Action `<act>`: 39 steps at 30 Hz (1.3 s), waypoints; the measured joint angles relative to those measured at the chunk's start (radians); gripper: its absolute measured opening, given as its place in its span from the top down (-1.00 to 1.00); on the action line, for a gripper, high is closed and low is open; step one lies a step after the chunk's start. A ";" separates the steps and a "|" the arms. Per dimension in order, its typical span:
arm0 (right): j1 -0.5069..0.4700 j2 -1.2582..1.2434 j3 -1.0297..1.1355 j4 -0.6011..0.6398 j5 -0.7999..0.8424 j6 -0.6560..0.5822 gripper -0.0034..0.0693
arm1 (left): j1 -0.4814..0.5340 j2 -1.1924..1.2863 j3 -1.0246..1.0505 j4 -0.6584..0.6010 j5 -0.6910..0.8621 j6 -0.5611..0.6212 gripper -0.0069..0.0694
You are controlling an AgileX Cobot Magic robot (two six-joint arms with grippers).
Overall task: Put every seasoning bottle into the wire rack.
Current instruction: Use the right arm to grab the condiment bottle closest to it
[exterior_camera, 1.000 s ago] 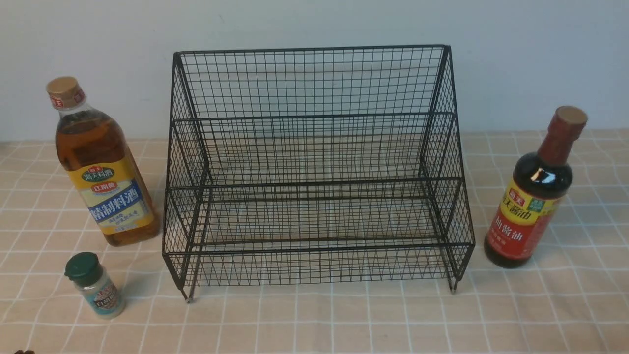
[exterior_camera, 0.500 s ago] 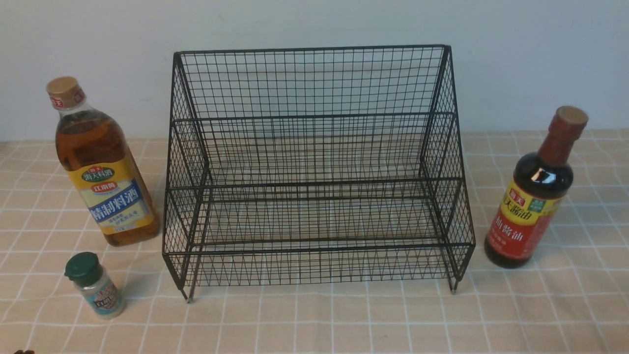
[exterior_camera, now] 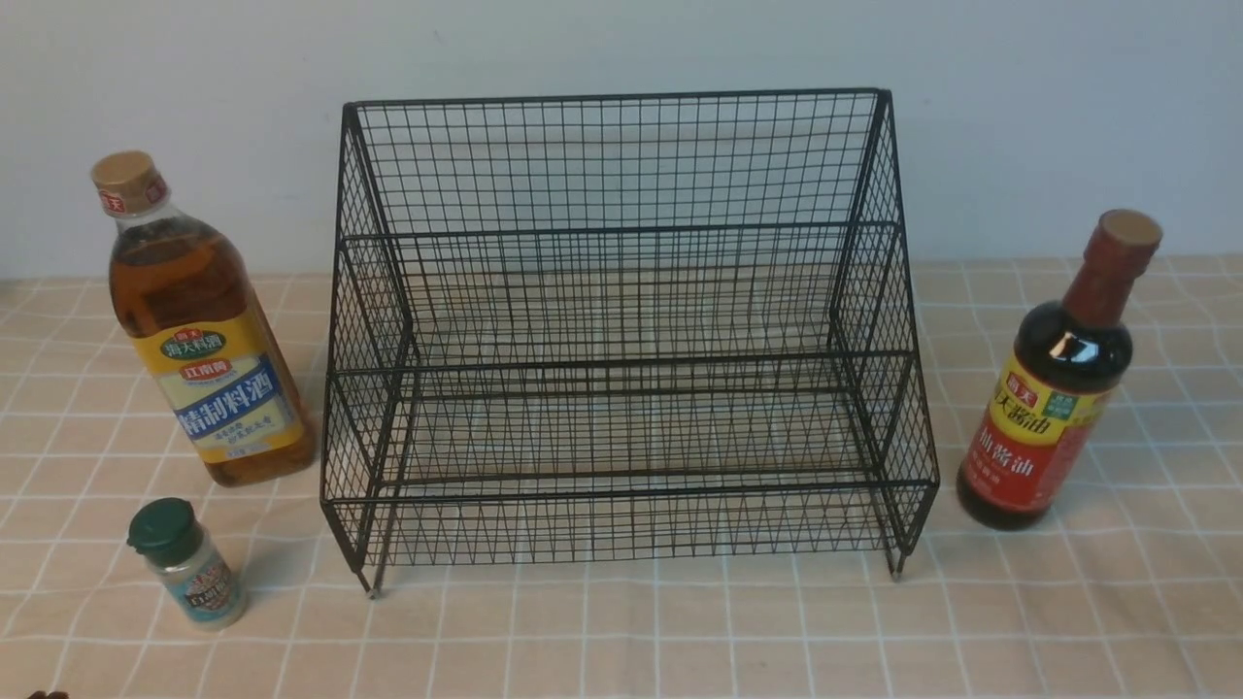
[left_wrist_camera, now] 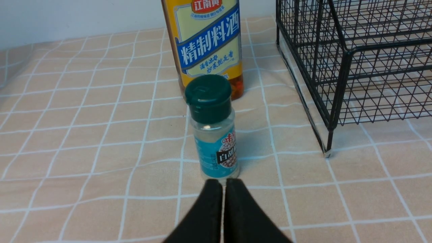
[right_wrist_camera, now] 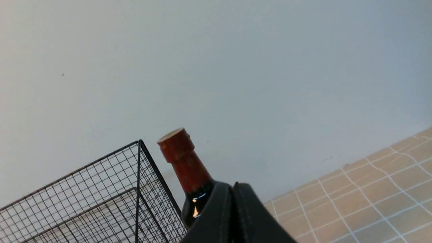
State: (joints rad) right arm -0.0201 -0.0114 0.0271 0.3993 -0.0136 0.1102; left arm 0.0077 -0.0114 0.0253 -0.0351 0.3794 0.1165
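The black wire rack stands empty in the middle of the table, and its corner shows in the left wrist view. Left of it stands the tall amber-liquid bottle with a yellow-blue label, and in front of that the tiny clear shaker with a dark green cap. The dark sauce bottle with a red-yellow label stands right of the rack. My left gripper is shut and empty, just short of the shaker. My right gripper is shut and empty, in front of the sauce bottle.
A checked peach tablecloth covers the table. A plain pale wall rises close behind the rack and bottles. Neither arm shows in the front view.
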 joint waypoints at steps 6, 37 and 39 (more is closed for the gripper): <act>0.000 0.000 0.000 0.029 -0.098 0.049 0.94 | 0.000 0.000 0.000 0.000 0.000 0.000 0.84; 0.160 1.083 -0.796 -0.537 -0.013 0.140 0.10 | 0.000 0.000 0.000 0.000 0.000 0.000 0.84; 0.160 1.129 -0.813 -0.539 -0.013 0.139 -0.12 | 0.000 0.000 0.000 0.000 0.000 0.000 0.84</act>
State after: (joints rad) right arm 0.1403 1.1180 -0.7863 -0.1400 -0.0265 0.2487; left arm 0.0077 -0.0114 0.0253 -0.0351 0.3794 0.1165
